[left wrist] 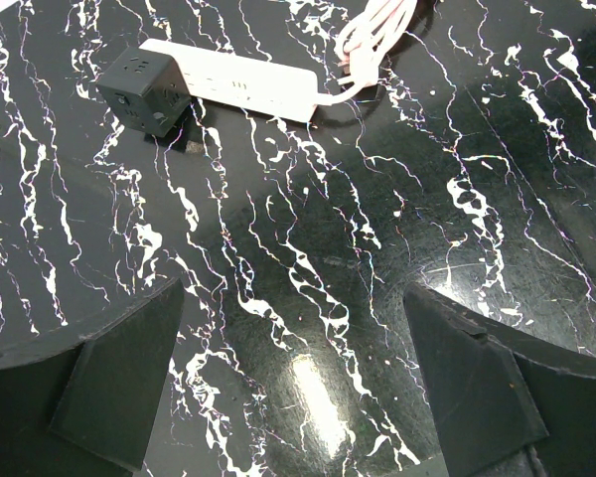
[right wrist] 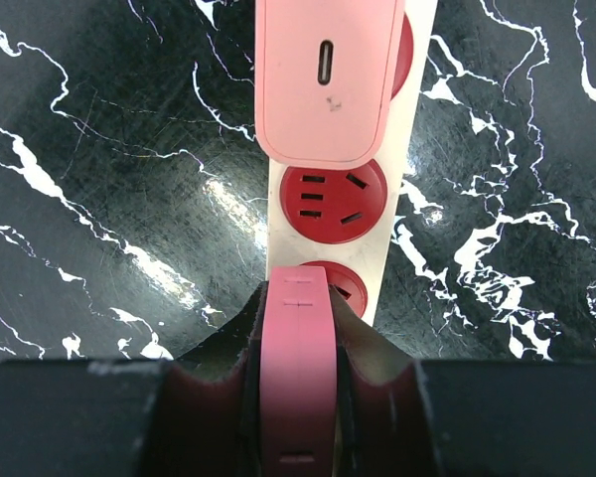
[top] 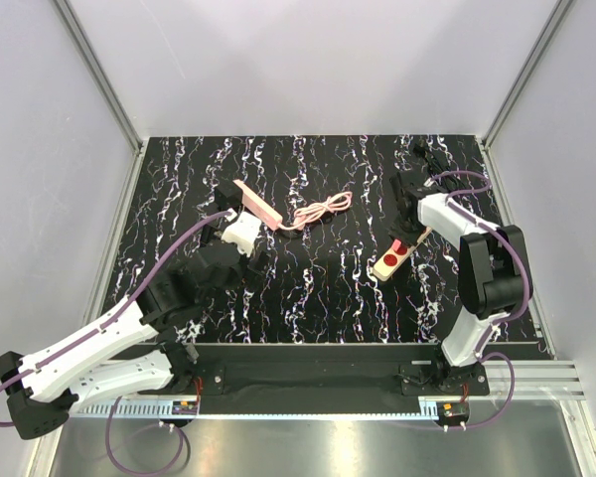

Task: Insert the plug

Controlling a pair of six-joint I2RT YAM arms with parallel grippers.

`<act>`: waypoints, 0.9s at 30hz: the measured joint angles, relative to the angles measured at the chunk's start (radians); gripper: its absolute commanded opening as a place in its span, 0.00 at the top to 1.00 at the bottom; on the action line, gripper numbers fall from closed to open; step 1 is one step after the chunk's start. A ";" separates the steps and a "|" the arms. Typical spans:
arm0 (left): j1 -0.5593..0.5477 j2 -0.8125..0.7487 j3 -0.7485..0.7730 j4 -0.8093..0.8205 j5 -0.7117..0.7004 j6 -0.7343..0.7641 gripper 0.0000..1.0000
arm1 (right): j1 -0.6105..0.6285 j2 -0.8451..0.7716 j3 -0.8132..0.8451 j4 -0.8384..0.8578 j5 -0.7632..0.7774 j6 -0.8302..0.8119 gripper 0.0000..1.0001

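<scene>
I am reading the right gripper (right wrist: 298, 343) as closed on the pink plug (right wrist: 298, 397): both fingers (right wrist: 228, 358) are pressing against its flat sides, and the plug is standing up between them. The plug is sitting over the second socket from the near end of the red-socket power strip (top: 382, 268) and covering most of that socket; I cannot tell whether its pins are entering. The next socket (right wrist: 333, 202) along the strip is showing uncovered, and beyond it a pink adapter (right wrist: 323, 79) is sitting on the strip. The left gripper (left wrist: 298, 378) is standing well apart from the strip, jaws spread fully wide, gripping nothing and hovering over the marbled table (left wrist: 308, 258), facing a second strip (left wrist: 243, 84) carrying a black cube (left wrist: 139, 89).
</scene>
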 measured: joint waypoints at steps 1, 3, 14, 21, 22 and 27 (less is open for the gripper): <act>0.000 0.000 0.000 0.000 0.000 0.000 0.01 | 0.000 -0.002 -0.003 0.003 -0.001 -0.001 1.00; 0.000 0.000 0.000 0.000 0.000 0.000 0.01 | -0.002 -0.003 -0.005 0.006 -0.004 0.002 1.00; 0.000 0.002 0.000 0.000 -0.001 0.000 0.01 | -0.014 0.033 0.045 -0.057 -0.015 0.059 1.00; 0.000 0.002 0.000 0.000 -0.001 0.000 0.01 | -0.014 0.053 0.072 -0.093 -0.007 0.093 1.00; 0.000 0.002 0.000 0.000 -0.001 0.000 0.01 | -0.014 0.052 0.072 -0.093 -0.006 0.093 1.00; 0.000 0.002 0.000 0.000 -0.001 -0.002 0.01 | -0.014 0.051 0.082 -0.100 -0.011 0.067 1.00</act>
